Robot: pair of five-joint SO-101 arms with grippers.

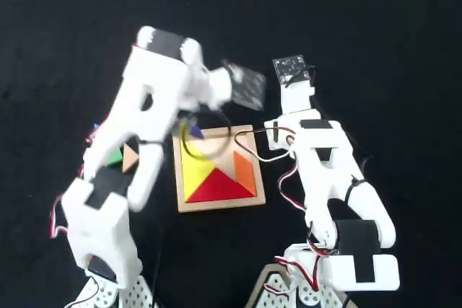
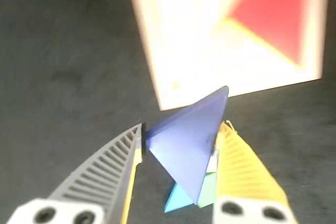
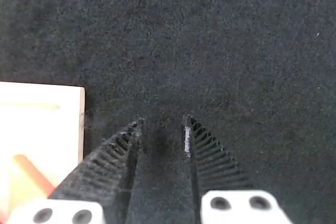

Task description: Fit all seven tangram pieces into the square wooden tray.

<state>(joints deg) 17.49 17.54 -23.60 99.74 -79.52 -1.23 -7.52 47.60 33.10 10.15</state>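
I have the blue-violet triangular tangram piece [image 2: 186, 142] pinched in my left gripper [image 2: 182, 128] just outside the square wooden tray's [image 2: 176, 40] corner, probably to carry it onto the bare wood, while my right gripper [image 3: 163, 123] hangs slightly parted and empty beside the tray.

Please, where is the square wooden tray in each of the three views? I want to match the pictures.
High view: the wooden tray lies in the middle of the picture.
Left wrist view: it lies just beyond the blue triangle held in the left end effector.
Right wrist view: one pale corner lies beside the right end effector.
Shared landmark: the red triangle inside the tray, in the high and left wrist views.
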